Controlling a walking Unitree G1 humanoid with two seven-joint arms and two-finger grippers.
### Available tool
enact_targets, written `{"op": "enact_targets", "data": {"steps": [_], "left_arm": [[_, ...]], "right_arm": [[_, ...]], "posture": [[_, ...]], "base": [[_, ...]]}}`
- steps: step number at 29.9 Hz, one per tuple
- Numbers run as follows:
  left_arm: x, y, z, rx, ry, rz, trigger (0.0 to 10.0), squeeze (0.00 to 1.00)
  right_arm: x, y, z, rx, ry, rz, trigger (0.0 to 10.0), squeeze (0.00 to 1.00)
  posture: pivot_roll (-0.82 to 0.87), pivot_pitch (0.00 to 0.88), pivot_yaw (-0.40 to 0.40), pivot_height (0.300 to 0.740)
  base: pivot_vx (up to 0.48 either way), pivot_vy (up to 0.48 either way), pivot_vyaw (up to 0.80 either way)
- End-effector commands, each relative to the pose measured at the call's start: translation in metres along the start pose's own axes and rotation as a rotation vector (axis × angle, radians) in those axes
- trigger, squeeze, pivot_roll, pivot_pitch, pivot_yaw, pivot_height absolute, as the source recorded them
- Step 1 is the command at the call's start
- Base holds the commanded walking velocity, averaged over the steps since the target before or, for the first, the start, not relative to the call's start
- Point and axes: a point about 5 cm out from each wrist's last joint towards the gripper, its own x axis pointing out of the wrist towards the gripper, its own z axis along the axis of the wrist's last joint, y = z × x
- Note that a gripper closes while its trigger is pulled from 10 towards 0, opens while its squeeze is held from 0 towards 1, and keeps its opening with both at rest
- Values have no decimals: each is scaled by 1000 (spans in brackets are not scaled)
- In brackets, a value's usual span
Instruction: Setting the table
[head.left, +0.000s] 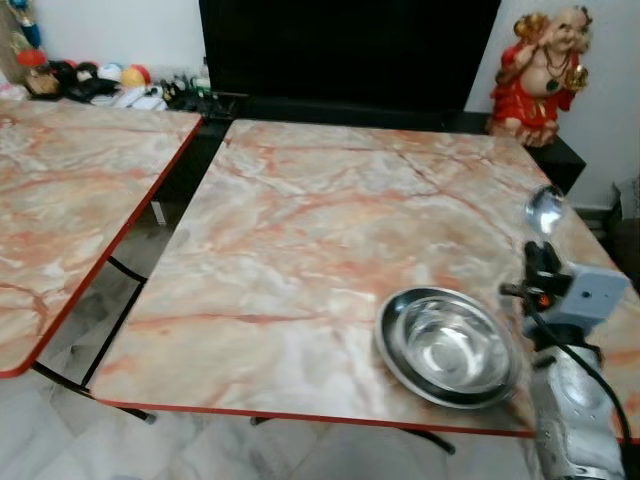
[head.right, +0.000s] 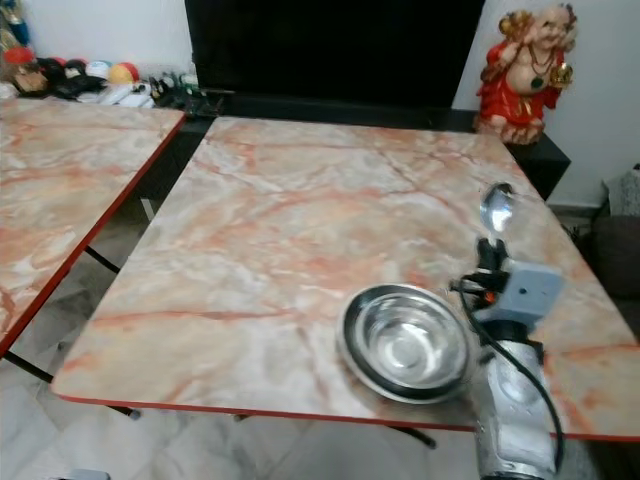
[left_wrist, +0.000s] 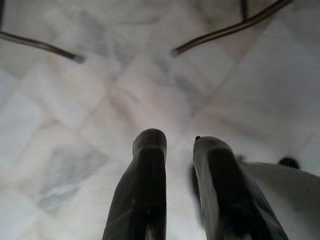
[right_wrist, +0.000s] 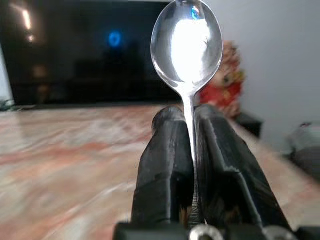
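A shiny steel bowl (head.left: 447, 345) sits empty near the front right of the marble-patterned table (head.left: 300, 220). Just to its right, my right gripper (head.left: 541, 250) hovers over the table's right side, shut on the handle of a metal spoon (head.left: 545, 210) that points forward, bowl end tilted slightly up. In the right wrist view the spoon (right_wrist: 187, 45) rises from between the pressed fingers (right_wrist: 165, 150). My left gripper (left_wrist: 177, 142) hangs low over the tiled floor, its fingers a little apart with nothing between them.
A second marble table (head.left: 70, 190) stands to the left across a narrow gap. A large black screen (head.left: 350, 50) runs along the back, with a red and gold statue (head.left: 540, 75) at the back right. Small clutter (head.left: 100, 82) lies at the back left.
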Motion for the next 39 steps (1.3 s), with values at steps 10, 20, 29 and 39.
{"op": "enact_targets", "data": {"steps": [10,20,29,39], "left_arm": [[-4,4,-9,-6,45,6,10000,0],[-4,3,-11,-13,50,0,10000,0],[-4,2,-11,-19,54,-12,10000,0],[-3,0,-9,-17,61,-39,10000,0]], "right_arm": [[4,-4,-2,-75,62,-1,10000,0],[11,-7,-14,-181,225,42,10000,0],[16,-12,-29,-220,436,67,10000,0],[8,-5,-59,-118,623,110,10000,0]], "posture": [[69,67,-46,740],[71,68,-47,740],[70,65,-45,740],[71,50,-35,740]], "base": [[0,0,0],[0,0,0],[0,0,0],[0,0,0]]}}
